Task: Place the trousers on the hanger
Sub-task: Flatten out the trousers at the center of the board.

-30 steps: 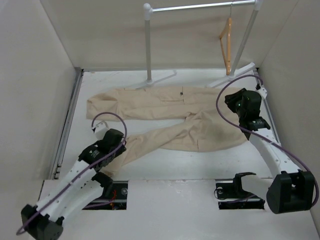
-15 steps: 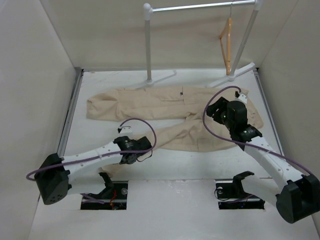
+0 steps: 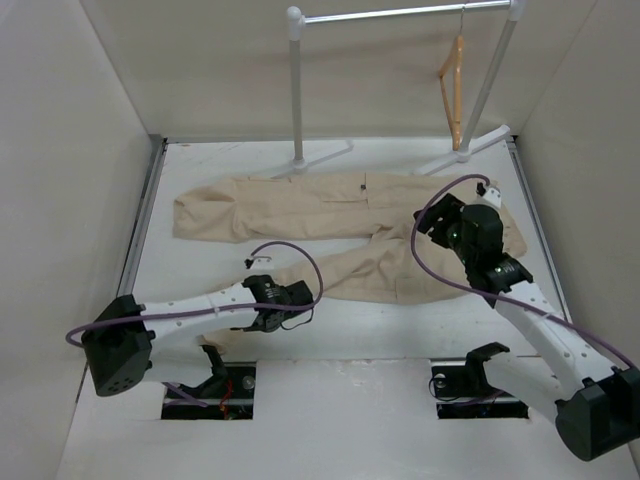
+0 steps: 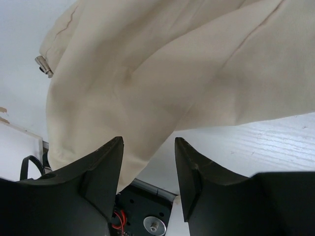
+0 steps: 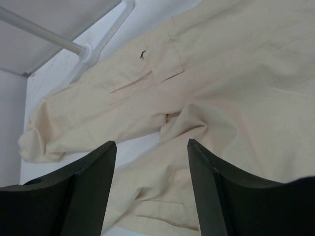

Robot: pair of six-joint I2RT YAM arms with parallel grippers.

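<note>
The beige trousers (image 3: 300,205) lie flat across the table, waist to the right and both legs running left. They also fill the left wrist view (image 4: 147,73) and the right wrist view (image 5: 221,73). A small dark button (image 5: 142,54) shows near a pocket. The orange-tan hanger (image 3: 455,90) hangs from the rack rail at the back right. My left gripper (image 3: 268,312) is open and empty just above the near leg's front edge (image 4: 147,147). My right gripper (image 3: 437,222) is open and empty above the seat of the trousers (image 5: 151,147).
The white-and-silver garment rack (image 3: 297,90) stands at the back, and its foot shows in the right wrist view (image 5: 88,49). White walls close in the left, right and back. The left arm's base cutout (image 4: 147,216) lies at the near edge.
My left arm has swung right and stretched low along the near trouser leg. My right gripper has moved left over the trousers' waist end. The trousers and hanger have not moved.
</note>
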